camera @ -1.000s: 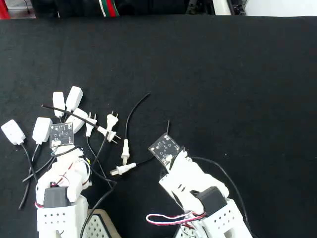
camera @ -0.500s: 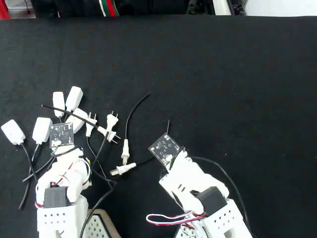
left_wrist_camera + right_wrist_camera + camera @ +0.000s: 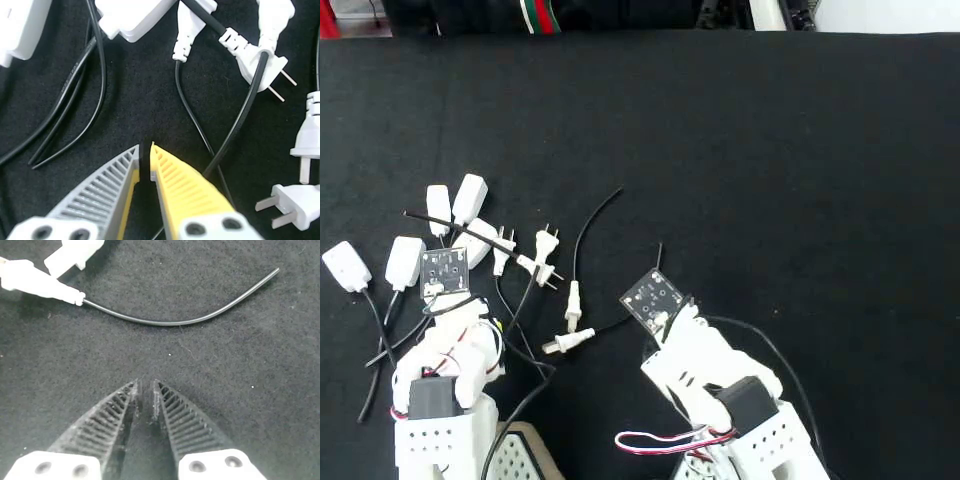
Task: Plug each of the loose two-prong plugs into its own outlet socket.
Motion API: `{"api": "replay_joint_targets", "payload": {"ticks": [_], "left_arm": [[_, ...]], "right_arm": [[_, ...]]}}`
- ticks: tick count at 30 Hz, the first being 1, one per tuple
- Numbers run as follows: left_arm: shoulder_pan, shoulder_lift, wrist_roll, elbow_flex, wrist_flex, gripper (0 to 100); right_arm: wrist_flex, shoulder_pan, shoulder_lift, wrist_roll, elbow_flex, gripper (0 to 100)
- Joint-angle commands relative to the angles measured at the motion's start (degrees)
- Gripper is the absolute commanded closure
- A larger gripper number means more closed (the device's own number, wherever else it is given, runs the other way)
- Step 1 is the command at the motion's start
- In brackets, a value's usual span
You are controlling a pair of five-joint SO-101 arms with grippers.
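Several white two-prong plugs on black cords lie loose on the black cloth left of centre: one plug [image 3: 548, 243], another [image 3: 573, 304], a third [image 3: 566, 341]. White outlet sockets [image 3: 469, 196] are clustered at the far left, with more sockets [image 3: 404, 262] nearer the left arm [image 3: 445, 345]. My left gripper [image 3: 145, 149] is shut and empty, low over crossing cords, with a pronged plug [image 3: 264, 61] and a socket [image 3: 132, 17] beyond its tips. My right gripper [image 3: 145, 386] is shut and empty over bare cloth, a plug [image 3: 37, 281] and its curved cord [image 3: 180, 321] ahead.
Black cords [image 3: 520, 300] tangle between the plugs and the left arm. The right arm [image 3: 710, 370] sits near the front edge at centre. The black cloth [image 3: 790, 180] stretches bare to the right and far side.
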Motion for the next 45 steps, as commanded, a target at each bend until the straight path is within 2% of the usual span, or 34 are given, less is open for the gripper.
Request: {"api": "replay_joint_targets", "payload": {"ticks": [1,11,15,17,22,34,38,45], "left_arm": [[0.13,-0.09,-0.18,1.01,0.26,95],[0.13,-0.09,-0.18,1.01,0.26,95],[0.4,-0.09,-0.18,1.01,0.26,95],[0.4,-0.09,-0.18,1.01,0.26,95],[0.13,-0.09,-0.18,1.01,0.26,95],[0.04,-0.09,-0.18,1.01,0.26,95],[0.04,-0.09,-0.18,1.01,0.26,95],[0.04,-0.09,-0.18,1.01,0.26,95]], "right_arm": [[0.09,-0.35,-3.56,0.18,-0.31,95.2],[-0.26,-0.35,-3.65,0.18,-0.31,95.2],[-3.78,-0.26,-3.65,-0.09,-0.31,95.3],[-6.77,1.23,-3.56,-2.64,-0.48,96.9],[-10.46,10.64,-3.12,-8.62,-6.9,98.7],[-8.97,11.16,-2.33,-13.63,-10.07,98.6],[-7.56,10.99,5.32,-14.59,-15.6,98.6],[-13.19,10.81,31.69,-18.9,-27.82,98.6]]}}
